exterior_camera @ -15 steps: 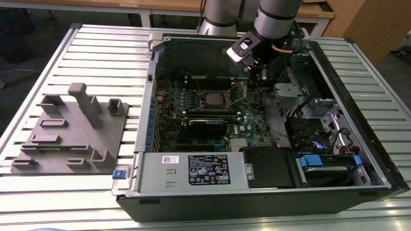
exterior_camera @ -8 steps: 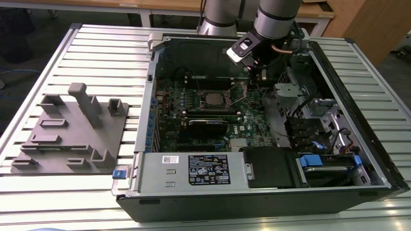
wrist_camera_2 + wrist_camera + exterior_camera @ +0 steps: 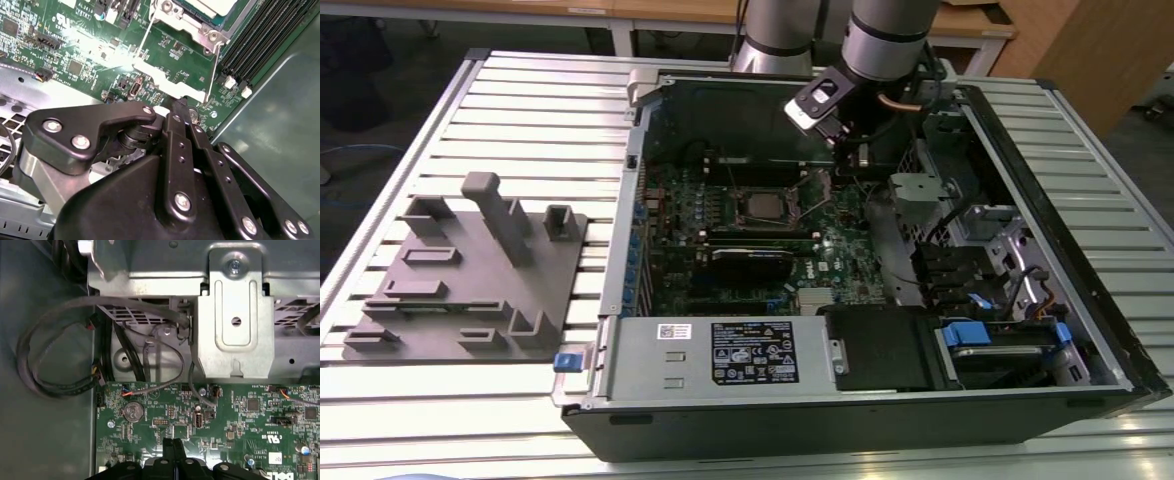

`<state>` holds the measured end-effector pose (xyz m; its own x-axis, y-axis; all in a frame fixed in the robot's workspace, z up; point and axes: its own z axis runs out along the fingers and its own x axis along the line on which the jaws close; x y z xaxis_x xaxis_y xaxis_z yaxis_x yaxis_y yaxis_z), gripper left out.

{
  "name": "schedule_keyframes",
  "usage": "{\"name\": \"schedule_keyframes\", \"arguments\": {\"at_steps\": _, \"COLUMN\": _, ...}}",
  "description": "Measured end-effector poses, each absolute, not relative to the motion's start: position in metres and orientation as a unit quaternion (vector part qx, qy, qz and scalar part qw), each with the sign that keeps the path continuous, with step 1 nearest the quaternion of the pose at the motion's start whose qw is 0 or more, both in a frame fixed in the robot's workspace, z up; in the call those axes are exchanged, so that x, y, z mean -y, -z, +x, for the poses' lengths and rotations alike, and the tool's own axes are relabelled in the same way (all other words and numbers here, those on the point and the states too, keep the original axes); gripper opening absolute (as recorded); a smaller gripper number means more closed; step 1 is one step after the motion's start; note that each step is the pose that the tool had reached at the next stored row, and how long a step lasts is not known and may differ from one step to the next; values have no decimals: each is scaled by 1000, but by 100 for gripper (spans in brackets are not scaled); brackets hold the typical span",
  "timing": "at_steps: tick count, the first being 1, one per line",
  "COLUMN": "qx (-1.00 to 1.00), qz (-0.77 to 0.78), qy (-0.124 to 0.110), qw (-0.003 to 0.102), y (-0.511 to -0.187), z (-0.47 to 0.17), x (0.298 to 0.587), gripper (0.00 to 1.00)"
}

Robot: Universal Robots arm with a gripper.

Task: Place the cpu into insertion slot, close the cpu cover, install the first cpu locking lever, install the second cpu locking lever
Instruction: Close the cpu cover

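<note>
Reaches down into the open computer case (image 3: pixel 854 425) on the slatted surface (image 3: pixel 520 100), gripper (image 3: pixel 845 160) low over the green motherboard (image 3: pixel 240 415). Holds the fingers (image 3: pixel 169 450) pressed flat together, pinching nothing, in both wrist views. Hangs just beside the free edge of the raised cpu cover. Shows the cpu (image 3: pixel 210 6) seated in the insertion slot (image 3: pixel 785 208), near the gripper, with the cpu cover (image 3: pixel 197 27) still open, tilted up away from it. Includes a grey moulded fixture (image 3: pixel 467 270) at the exterior view's left, apart from the case.
</note>
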<state>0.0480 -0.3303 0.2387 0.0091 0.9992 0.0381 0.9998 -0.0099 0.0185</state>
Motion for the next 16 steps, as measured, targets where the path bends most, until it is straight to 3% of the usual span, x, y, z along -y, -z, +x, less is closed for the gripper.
{"name": "schedule_keyframes", "arguments": {"at_steps": 16, "qx": 704, "qz": -710, "qy": 31, "qw": -5, "y": -238, "z": 19, "x": 330, "gripper": 11}}
